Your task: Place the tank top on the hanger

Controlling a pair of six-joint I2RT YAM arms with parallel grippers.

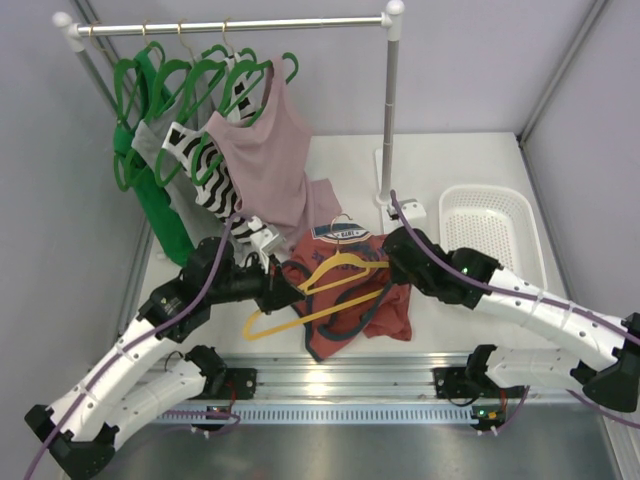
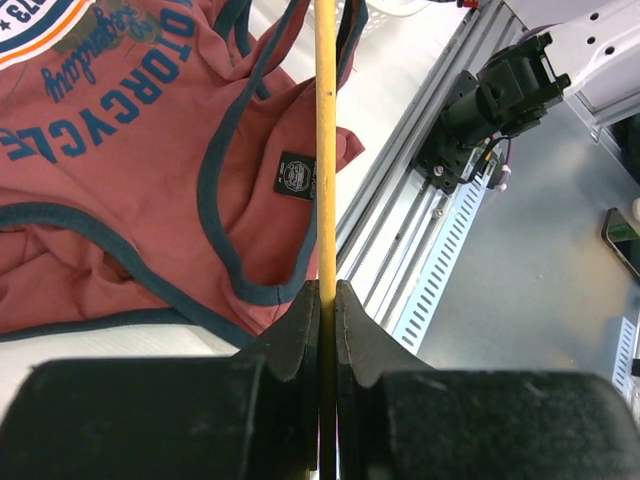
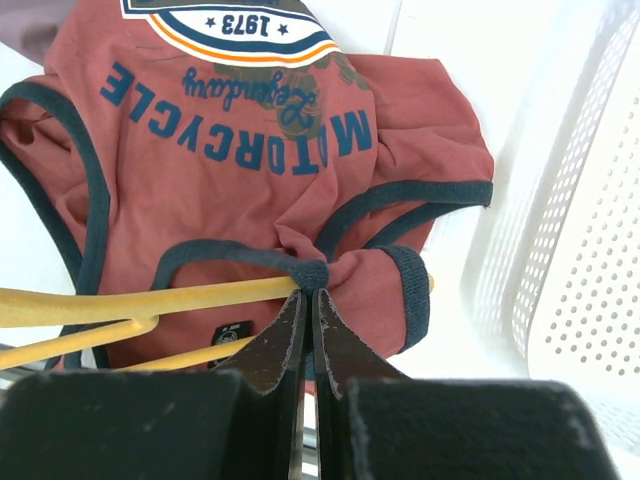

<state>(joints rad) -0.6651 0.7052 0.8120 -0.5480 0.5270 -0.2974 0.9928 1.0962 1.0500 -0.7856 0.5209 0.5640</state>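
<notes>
The rust-red tank top (image 1: pixel 355 300) with navy trim and a chest logo lies crumpled on the white table, also in the left wrist view (image 2: pixel 130 170) and the right wrist view (image 3: pixel 230 170). The yellow hanger (image 1: pixel 320 290) lies across it. My left gripper (image 1: pixel 288 291) is shut on the hanger's bar (image 2: pixel 326 150). My right gripper (image 1: pixel 392 262) is shut on the navy trim of the top's shoulder strap (image 3: pixel 312 272), with the strap over the hanger's arm end (image 3: pixel 150 298).
A clothes rack (image 1: pixel 230 25) at the back holds green hangers (image 1: pixel 170 80), a dusty-pink tank top (image 1: pixel 265 160) and a striped top (image 1: pixel 205 165). A white basket (image 1: pixel 495 230) stands at the right. The rack's post and base (image 1: pixel 390 150) stand behind the top.
</notes>
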